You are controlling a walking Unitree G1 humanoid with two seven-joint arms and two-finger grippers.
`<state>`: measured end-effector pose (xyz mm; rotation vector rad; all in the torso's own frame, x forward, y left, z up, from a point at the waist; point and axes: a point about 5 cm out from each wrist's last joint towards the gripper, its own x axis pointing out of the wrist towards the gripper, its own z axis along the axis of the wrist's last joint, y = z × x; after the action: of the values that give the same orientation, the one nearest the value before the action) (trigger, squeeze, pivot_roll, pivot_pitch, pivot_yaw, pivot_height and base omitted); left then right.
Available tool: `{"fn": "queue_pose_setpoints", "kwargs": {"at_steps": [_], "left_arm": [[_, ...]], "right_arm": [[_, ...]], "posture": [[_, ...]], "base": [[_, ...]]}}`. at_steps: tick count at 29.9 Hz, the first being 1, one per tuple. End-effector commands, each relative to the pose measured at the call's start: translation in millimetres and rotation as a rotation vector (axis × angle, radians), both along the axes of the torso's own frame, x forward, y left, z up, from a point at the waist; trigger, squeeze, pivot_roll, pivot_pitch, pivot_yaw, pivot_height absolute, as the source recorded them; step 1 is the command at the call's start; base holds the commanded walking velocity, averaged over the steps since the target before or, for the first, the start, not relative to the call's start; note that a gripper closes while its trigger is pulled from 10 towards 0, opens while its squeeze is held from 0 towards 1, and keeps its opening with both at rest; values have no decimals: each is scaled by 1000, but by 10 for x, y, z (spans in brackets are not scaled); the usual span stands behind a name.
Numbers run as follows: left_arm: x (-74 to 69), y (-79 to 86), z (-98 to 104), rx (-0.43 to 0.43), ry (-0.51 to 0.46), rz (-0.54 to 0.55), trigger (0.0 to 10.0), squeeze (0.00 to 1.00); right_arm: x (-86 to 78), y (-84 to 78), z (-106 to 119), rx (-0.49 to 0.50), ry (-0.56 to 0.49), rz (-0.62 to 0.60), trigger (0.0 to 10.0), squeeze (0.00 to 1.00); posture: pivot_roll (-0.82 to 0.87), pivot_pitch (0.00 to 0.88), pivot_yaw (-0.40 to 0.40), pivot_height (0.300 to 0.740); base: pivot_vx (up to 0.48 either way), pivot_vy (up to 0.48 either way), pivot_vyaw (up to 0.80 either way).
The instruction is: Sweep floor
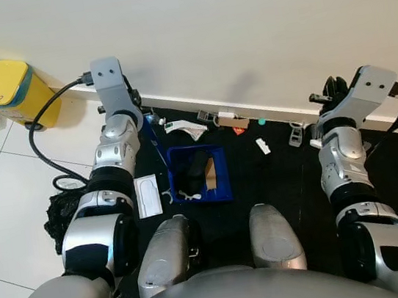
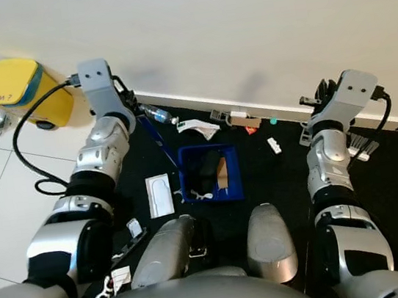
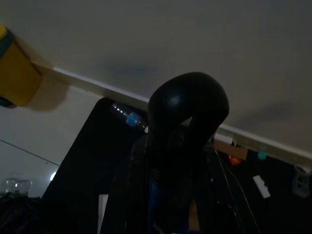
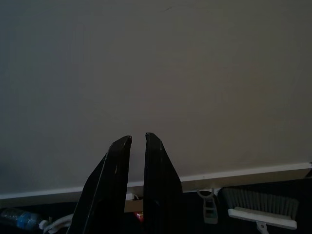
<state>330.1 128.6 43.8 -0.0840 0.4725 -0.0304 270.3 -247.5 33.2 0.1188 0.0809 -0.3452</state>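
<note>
I look down past my own silver torso and knees onto a black mat (image 1: 277,175) laid on the white tile floor (image 1: 5,191) against a pale wall (image 1: 226,26). Just ahead of my knees a blue dustpan (image 1: 199,175) lies on the mat, holding dark and tan scraps. A flat white packet (image 1: 147,195) lies beside it toward my left arm. My left gripper (image 3: 187,109) is raised near the baseboard (image 1: 267,108); in the wrist view its fingers curl around a dark handle that runs down toward the dustpan, so they appear clenched on it. My right gripper (image 4: 138,141) is lifted on the right and points at the wall, its fingers nearly together with a thin gap, grasping nothing. Along the baseboard lie a plastic bottle (image 2: 157,113), a white scrap (image 1: 187,128), a small brown box (image 1: 234,121), and a grey-bristled hand brush (image 4: 261,205) on the mat below the right gripper. Farther left, a yellow container (image 1: 14,90) stands against the wall.
</note>
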Motion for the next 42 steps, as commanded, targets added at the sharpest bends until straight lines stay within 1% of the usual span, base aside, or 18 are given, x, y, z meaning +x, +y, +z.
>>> {"fn": "queue_pose_setpoints", "kwargs": {"at_steps": [1,3,7,8,10,12,17,19,21,22,26,27,29,30,32,34,39,42], "left_arm": [[-23,86,-60,62,20,-4,10000,0],[-41,77,-85,55,24,-7,10000,0],[-214,42,-332,63,94,-33,10000,0],[-214,42,-332,63,94,-33,10000,0],[-320,8,-453,-19,143,-62,10000,0],[-355,-17,-488,-53,160,-89,10000,0],[-402,-62,-516,-75,143,-174,10000,0],[-457,-104,-551,-27,120,-270,10000,0],[-481,-114,-570,-14,117,-295,10000,0],[-522,-116,-605,-14,122,-319,10000,0],[-565,-99,-638,-16,126,-337,10000,0],[-614,-65,-670,1,119,-364,10000,0],[-636,-49,-682,12,114,-380,10000,0],[-680,-16,-698,69,85,-427,10000,0],[-731,3,-724,92,78,-466,10000,0],[-768,25,-747,97,80,-478,10000,0],[-864,65,-815,150,94,-514,10000,0],[-878,66,-825,150,96,-514,10000,0]], "right_arm": [[34,70,1,-2,5,24,10000,0],[37,75,-1,-1,6,25,10000,0],[62,72,15,1,4,26,10000,0],[62,72,15,1,4,26,10000,0],[66,84,17,3,2,27,10000,0],[66,92,14,4,2,29,10000,0],[58,108,-10,12,9,28,10000,0],[28,153,-107,30,56,41,10000,0],[14,192,-155,31,81,62,10000,0],[3,283,-216,23,113,116,10000,0],[19,403,-231,16,118,191,10000,0],[41,528,-235,23,115,270,10000,0],[48,578,-237,28,114,304,10000,0],[54,670,-259,36,128,370,10000,0],[40,742,-299,36,154,428,10000,0],[23,773,-329,8,175,453,10000,0],[-38,802,-409,8,213,468,10000,0],[-61,807,-431,6,223,475,10000,0]], "posture": [[-33,0,73,740],[-31,0,73,740],[-33,0,74,740],[-33,0,74,740],[-41,0,76,740],[-40,0,75,740],[-43,0,74,740],[-43,0,71,740],[-43,0,71,740],[-42,0,71,740],[-44,0,71,740],[-44,0,71,740],[-44,0,71,740],[-41,0,64,740],[-30,0,54,740],[-24,0,50,740],[-15,0,37,740],[-11,0,28,740]], "base": [[0,0,0],[0,0,0],[0,0,0],[0,0,0],[0,0,0],[0,0,0],[0,0,0],[0,0,0],[0,0,0],[0,0,0],[0,0,0],[0,0,0],[0,0,0],[0,0,0],[0,0,0],[0,0,0],[0,0,0],[0,0,0]]}}
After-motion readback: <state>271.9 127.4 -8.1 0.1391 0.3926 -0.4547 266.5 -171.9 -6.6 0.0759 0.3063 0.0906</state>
